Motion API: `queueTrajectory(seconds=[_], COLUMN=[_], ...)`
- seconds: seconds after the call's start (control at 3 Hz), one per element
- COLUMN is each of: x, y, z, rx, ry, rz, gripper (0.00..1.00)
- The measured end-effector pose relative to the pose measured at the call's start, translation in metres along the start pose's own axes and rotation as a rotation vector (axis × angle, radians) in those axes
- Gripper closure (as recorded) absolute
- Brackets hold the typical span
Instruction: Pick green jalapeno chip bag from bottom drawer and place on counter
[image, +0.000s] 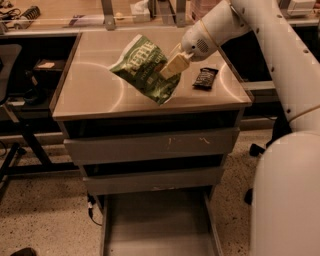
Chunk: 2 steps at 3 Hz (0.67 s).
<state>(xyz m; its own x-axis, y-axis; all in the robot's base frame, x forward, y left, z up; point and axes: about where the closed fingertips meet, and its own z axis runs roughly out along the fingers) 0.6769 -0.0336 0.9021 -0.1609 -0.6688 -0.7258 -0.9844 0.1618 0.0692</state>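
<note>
item one, the grasp. the gripper (173, 66) sits above the counter (90, 92), toward its right half, on the end of the white arm (280, 55) reaching in from the right. its pale fingers are closed on the green jalapeno chip bag (139, 64), pinching it at the bag's right edge.

item two, the deciding relation. the bag lies to the left of the fingers and hangs below them. its long axis runs on a slant from upper left down to lower right, lettering end high and lighter green end low. the low corner points at the front edge of the counter. i judge the bag to be in the air and over the counter, though i cannot tell how much clearance that corner has. in my reading the placing move depends on bringing the bag down well inside the front edge, with the low corner meeting the surface first.

item three, hazard. a small dark packet (205, 78) lies on the counter just right of the gripper, apart from the bag. i would lower to the left of it.

item four, count. one green bag, one dark packet, one gripper. three drawers: two upper drawers (150, 146) pushed in, and the bottom drawer (155, 227) pulled out, showing its flat grey floor with no bag in the part i can see
</note>
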Motion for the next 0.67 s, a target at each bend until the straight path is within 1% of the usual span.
queueTrajectory(seconds=[0.67], x=[-0.010], y=[-0.029], z=[0.026], rx=[-0.029], ry=[0.046], rz=[0.015], gripper=[1.00])
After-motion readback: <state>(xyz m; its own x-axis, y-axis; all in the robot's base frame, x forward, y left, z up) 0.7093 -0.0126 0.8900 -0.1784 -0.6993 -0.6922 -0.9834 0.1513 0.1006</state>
